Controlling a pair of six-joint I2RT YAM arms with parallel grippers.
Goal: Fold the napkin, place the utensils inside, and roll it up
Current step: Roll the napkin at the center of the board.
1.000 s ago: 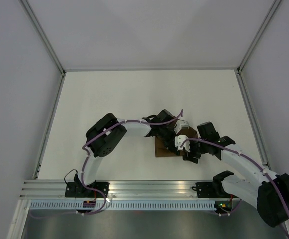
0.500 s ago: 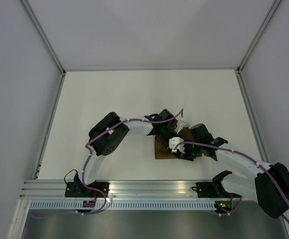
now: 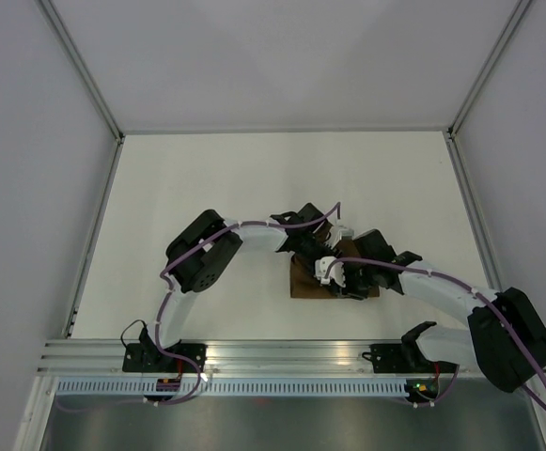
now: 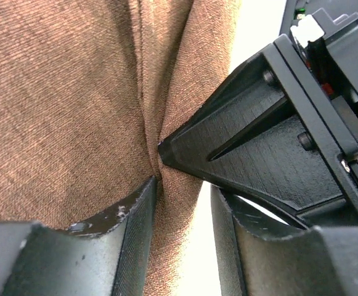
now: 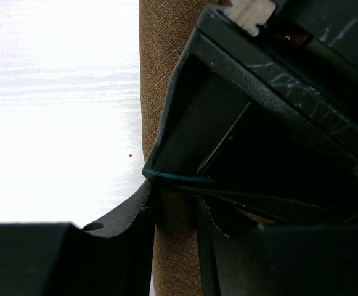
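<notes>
The dark-brown napkin [image 3: 303,286] lies folded small on the white table, mostly under both grippers. In the left wrist view the napkin [image 4: 61,92] has a raised fold running between the jaws of my left gripper [image 4: 183,191]. These jaws stand a narrow gap apart, and the fold touches one pad with a strip of table showing beside the other. My right gripper [image 5: 175,203] is shut on the rolled edge of the napkin [image 5: 166,49]. The two grippers meet tip to tip, left [image 3: 318,258] and right [image 3: 336,282]. The utensil is hidden.
The white table [image 3: 207,188] has grey walls on three sides. A metal rail [image 3: 273,352] with both arm bases runs along the near edge. The right gripper's black finger [image 4: 252,142] crowds the left wrist view, and the left gripper's body [image 5: 259,123] crowds the right wrist view.
My right arm has moved slightly left and its gripper has closed on the napkin beside the left gripper. The left gripper has shifted slightly left. The napkin now shows wider to the right.
</notes>
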